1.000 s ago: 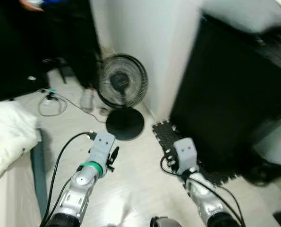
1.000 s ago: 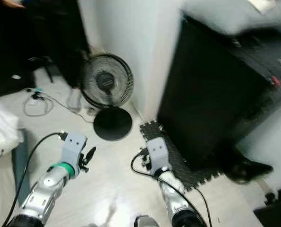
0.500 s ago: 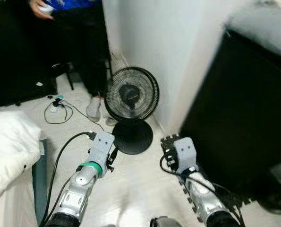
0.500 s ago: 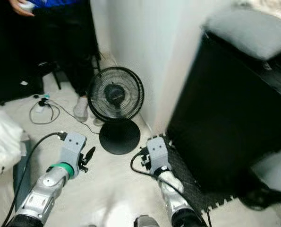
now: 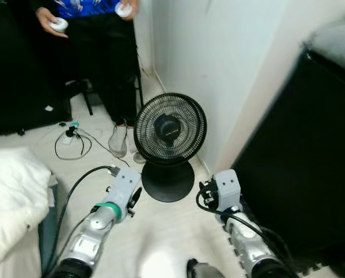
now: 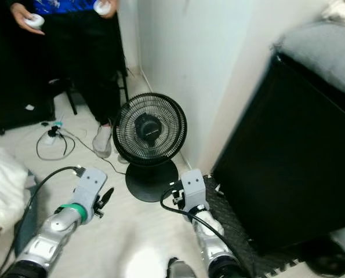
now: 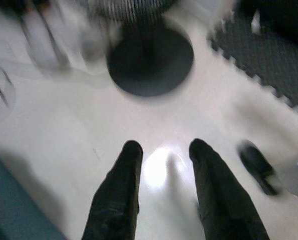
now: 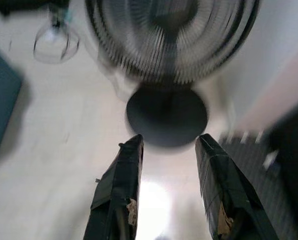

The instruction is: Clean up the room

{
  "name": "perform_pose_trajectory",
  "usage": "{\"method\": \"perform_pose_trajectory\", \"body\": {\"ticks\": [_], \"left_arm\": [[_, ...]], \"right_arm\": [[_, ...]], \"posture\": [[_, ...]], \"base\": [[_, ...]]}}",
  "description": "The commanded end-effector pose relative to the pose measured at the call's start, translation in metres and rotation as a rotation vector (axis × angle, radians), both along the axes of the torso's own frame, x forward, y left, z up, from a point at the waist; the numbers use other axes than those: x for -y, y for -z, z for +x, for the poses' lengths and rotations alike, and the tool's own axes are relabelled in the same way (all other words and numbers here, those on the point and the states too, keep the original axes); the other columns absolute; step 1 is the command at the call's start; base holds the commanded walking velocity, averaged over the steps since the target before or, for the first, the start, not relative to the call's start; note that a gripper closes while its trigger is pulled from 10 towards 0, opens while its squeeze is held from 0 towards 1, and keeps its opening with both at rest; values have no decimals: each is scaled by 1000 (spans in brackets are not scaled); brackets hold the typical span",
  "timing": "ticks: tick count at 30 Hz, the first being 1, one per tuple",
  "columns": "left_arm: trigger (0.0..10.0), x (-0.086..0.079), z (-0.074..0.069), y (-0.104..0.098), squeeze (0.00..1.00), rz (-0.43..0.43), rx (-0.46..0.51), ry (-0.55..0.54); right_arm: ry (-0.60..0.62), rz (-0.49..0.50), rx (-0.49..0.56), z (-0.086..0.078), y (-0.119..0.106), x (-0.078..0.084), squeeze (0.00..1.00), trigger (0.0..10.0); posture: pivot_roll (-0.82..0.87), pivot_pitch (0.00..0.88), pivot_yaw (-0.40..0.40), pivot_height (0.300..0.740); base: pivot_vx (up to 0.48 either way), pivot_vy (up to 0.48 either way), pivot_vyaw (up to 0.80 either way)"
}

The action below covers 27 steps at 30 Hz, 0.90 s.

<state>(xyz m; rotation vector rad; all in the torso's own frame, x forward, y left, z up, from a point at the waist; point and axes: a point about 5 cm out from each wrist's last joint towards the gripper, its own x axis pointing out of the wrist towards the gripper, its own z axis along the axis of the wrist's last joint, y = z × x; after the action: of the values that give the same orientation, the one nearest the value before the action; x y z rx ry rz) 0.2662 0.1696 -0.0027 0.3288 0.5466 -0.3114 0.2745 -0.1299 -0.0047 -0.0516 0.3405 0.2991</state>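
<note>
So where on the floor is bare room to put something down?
Bare floor lies between the two arms, in front of the fan's round base. Another patch lies between the white bedding and the left gripper. It is crowded behind the fan: cables and a person's feet.

One fan [image 5: 170, 128], one person [image 5: 97, 52]

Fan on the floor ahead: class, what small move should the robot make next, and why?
Probably a short step toward the fan: it stands upright by the wall, beyond both grippers, left and right, which are open and hold nothing.
</note>
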Motion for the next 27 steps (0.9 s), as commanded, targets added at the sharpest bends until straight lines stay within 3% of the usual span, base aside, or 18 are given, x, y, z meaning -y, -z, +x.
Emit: {"method": "perform_pose_trajectory", "body": {"ticks": [1,8,18,27], "left_arm": [[10000,-2,-8,10,0,-37,-55,-23],[10000,-1,-7,9,0,-96,-39,-29],[10000,2,-5,12,0,-93,-33,-4],[10000,5,-3,12,0,-87,-31,25]], "right_arm": [[1,-10,-91,-14,16,4,0,10000],[10,-4,-118,-24,24,6,0,10000],[29,-15,-104,-20,21,8,0,10000],[60,-49,-140,-22,26,14,0,10000]], "posture": [[-71,51,54,740],[-83,50,48,740],[-81,56,48,740],[-77,58,44,740]], "base": [[0,0,0],[0,0,0],[0,0,0],[0,0,786]]}}
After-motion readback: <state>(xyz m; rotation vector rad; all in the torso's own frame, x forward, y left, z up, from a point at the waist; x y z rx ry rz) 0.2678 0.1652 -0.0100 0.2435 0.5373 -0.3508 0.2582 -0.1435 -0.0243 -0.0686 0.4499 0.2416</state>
